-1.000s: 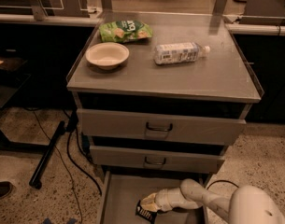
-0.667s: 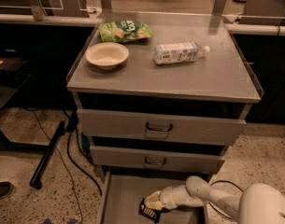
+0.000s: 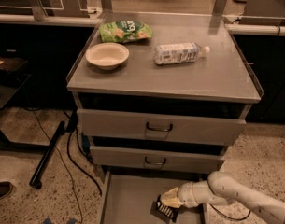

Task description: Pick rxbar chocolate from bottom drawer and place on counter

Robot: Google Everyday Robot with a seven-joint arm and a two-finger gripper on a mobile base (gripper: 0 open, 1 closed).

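Camera view. My gripper [image 3: 169, 203] sits over the right half of the open bottom drawer [image 3: 128, 197]. Its jaws are closed narrowly on the upper end of the rxbar chocolate [image 3: 165, 212], which hangs tilted just below them, clear of the drawer floor. Compared with the frame 0.7 s earlier, gripper and bar have shifted together to the right. The counter [image 3: 179, 80] carries a bowl [image 3: 107, 55], a green snack bag [image 3: 125, 31] and a bottle [image 3: 179, 53], all unchanged. The drawer's front and the far end of the arm [image 3: 231, 195] are cut off by the frame edges.
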